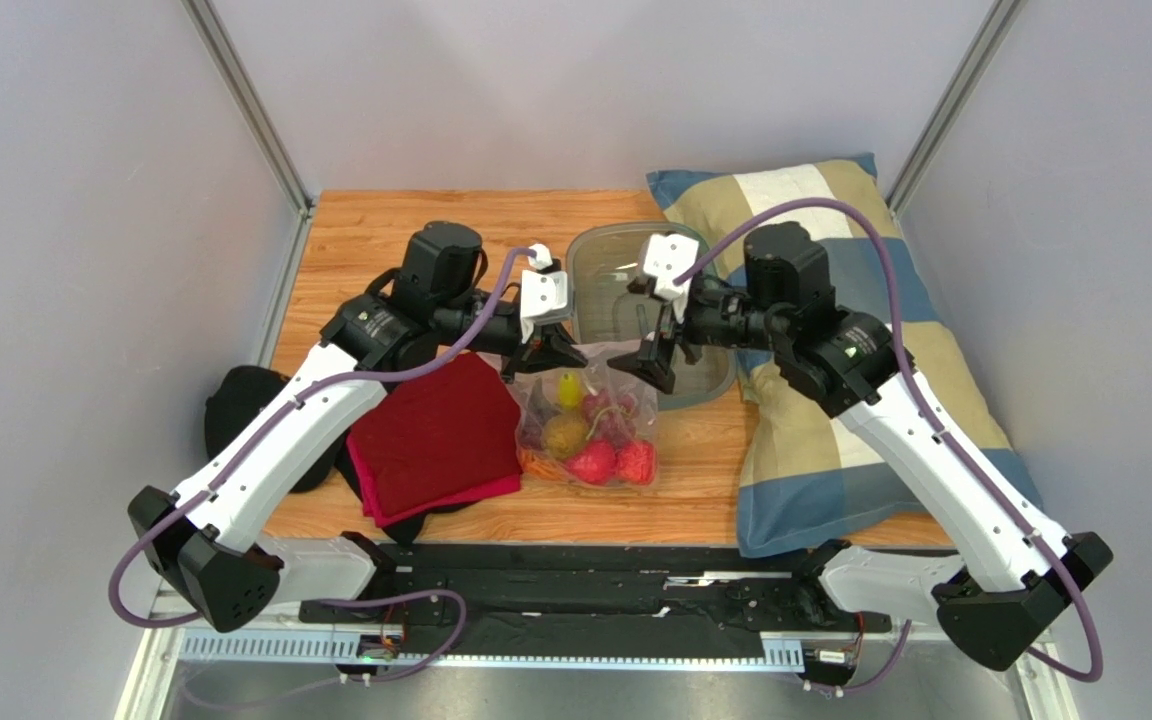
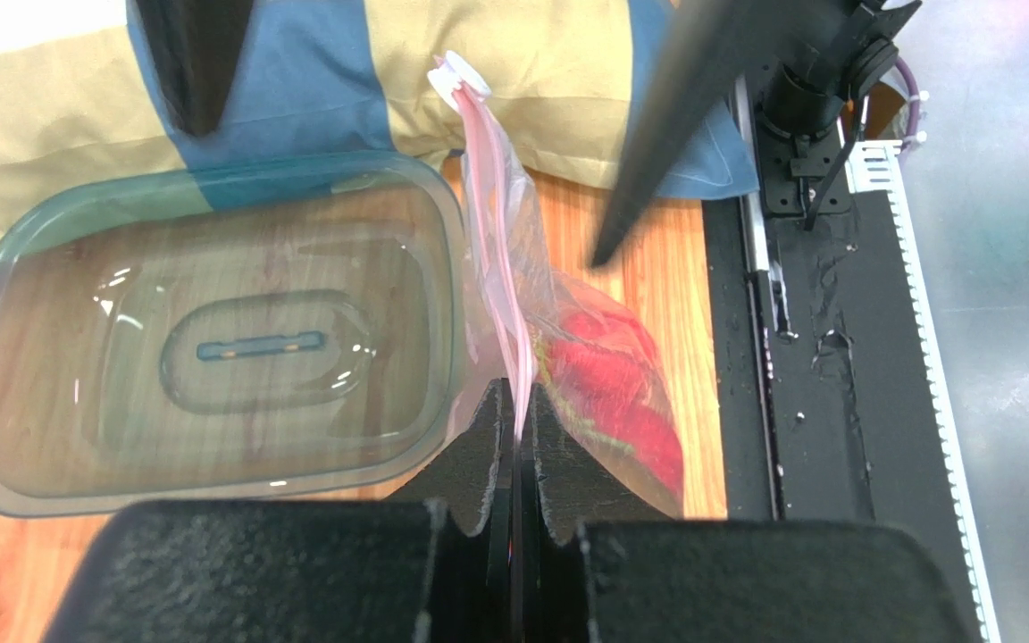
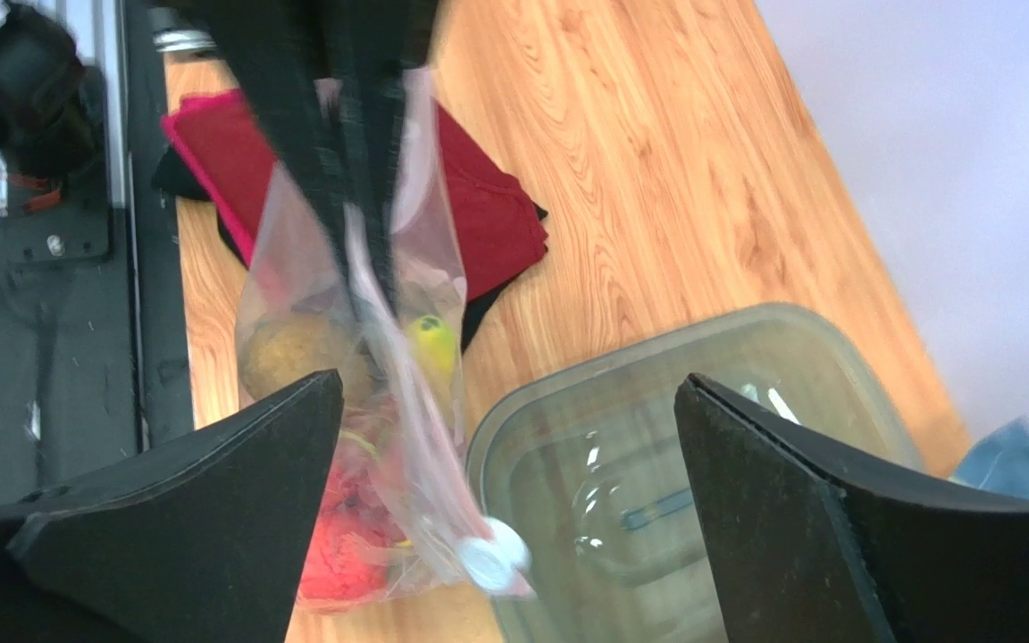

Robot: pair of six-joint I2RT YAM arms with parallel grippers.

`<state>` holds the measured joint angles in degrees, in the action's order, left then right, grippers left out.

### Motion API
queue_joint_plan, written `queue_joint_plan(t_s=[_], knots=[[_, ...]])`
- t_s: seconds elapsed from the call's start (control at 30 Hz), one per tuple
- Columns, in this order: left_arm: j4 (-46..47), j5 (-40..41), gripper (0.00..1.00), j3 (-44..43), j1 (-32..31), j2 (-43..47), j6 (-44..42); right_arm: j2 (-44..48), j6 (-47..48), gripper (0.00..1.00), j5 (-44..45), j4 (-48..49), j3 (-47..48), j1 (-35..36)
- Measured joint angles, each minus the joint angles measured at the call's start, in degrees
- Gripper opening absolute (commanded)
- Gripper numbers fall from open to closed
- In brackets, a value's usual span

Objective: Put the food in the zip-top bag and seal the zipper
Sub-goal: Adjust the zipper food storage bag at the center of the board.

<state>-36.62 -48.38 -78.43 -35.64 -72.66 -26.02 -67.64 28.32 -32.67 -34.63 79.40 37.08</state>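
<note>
The zip-top bag (image 1: 588,428) hangs just above the table centre, holding the food: red pieces (image 1: 593,461), a yellow one (image 1: 572,393) and others. My left gripper (image 1: 552,354) is shut on the pink zipper (image 2: 493,201) at the bag's left end, the fingertips (image 2: 517,402) pinching the strip. My right gripper (image 1: 654,360) stands open at the bag's right end, its wide jaws (image 3: 507,382) straddling the strip without touching it. The white slider (image 3: 493,556) sits at that end. Red food (image 2: 614,389) shows through the plastic.
A clear rigid tub (image 1: 605,263) lies just behind the bag. A blue-and-tan checked pillow (image 1: 838,435) covers the right side of the table. A red cloth (image 1: 440,428) on black cloth lies left of the bag. A black rail (image 1: 582,578) runs along the near edge.
</note>
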Motion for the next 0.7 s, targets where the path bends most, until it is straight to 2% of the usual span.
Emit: queue_joint_plan(t_s=[0.13, 0.3, 0.4, 0.43, 0.47, 0.6, 0.7], knots=[[2.86, 0.31, 0.0, 4.28, 0.0, 2.84, -2.47, 2.1, -5.6, 1.0, -1.99, 1.55, -3.48, -5.07], [6.51, 0.63, 0.0, 15.04, -0.02, 10.62, -5.31, 10.47, -8.92, 0.95, -6.69, 2.69, -15.74, -6.51], [12.15, 1.14, 0.0, 20.87, 0.0, 13.55, -3.78, 16.06, -9.92, 0.86, -9.38, 3.65, -22.49, -6.4], [13.97, 1.33, 0.0, 22.6, 0.0, 14.29, -3.17, 17.46, -10.27, 0.79, -10.19, 4.13, -24.0, -6.4], [15.32, 1.7, 0.0, 23.78, 0.0, 14.8, -2.49, 18.27, -10.58, 0.78, -10.88, 4.83, -25.0, -6.4], [18.88, 2.43, 0.0, 25.03, 0.0, 15.13, -0.11, 18.21, -11.89, 0.76, -12.52, 8.04, -26.21, -6.34], [20.46, 2.19, 0.0, 25.03, 0.0, 15.23, 0.15, 15.72, -13.07, 0.8, -13.62, 11.02, -26.21, -6.34]])
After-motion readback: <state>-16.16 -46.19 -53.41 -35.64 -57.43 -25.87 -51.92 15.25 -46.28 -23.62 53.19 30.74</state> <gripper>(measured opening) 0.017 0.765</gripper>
